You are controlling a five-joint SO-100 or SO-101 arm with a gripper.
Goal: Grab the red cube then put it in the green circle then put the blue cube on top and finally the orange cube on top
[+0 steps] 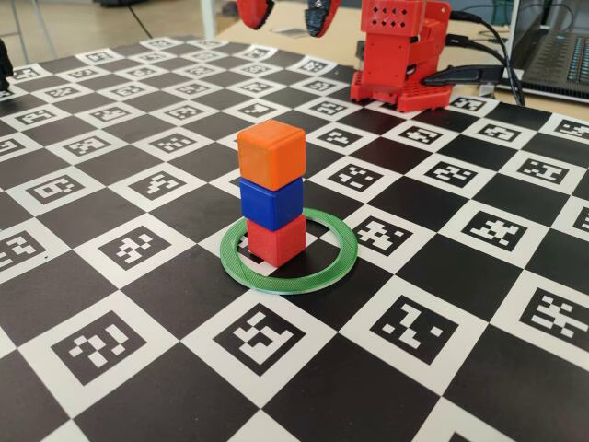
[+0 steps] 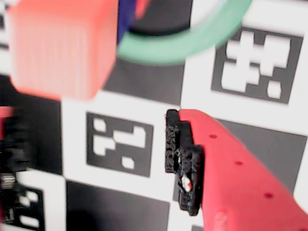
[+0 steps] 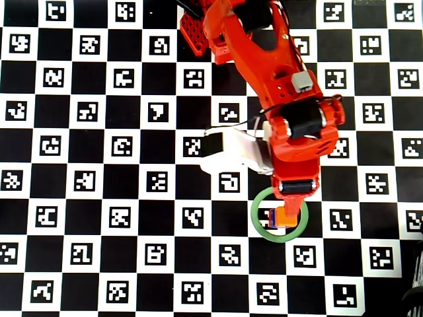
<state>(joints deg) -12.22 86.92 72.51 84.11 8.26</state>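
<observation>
Red cube [image 1: 276,239] sits inside the green circle [image 1: 324,270], blue cube [image 1: 271,203] on it, orange cube [image 1: 271,151] on top. Gripper [image 1: 289,15] hangs above the stack, jaws apart, holding nothing; checkered desk [image 1: 442,304] underneath.

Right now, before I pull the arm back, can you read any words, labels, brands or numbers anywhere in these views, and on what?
No readable text in any view.
Black-and-white checkered mat: its white squares hold pixel-pattern markers, not letters or digits.
Small bright orange plastic cube, deep-blue plastic cube, matte red plastic cube, flat green plastic ring: all plain.
Red arm base: no label visible.
</observation>
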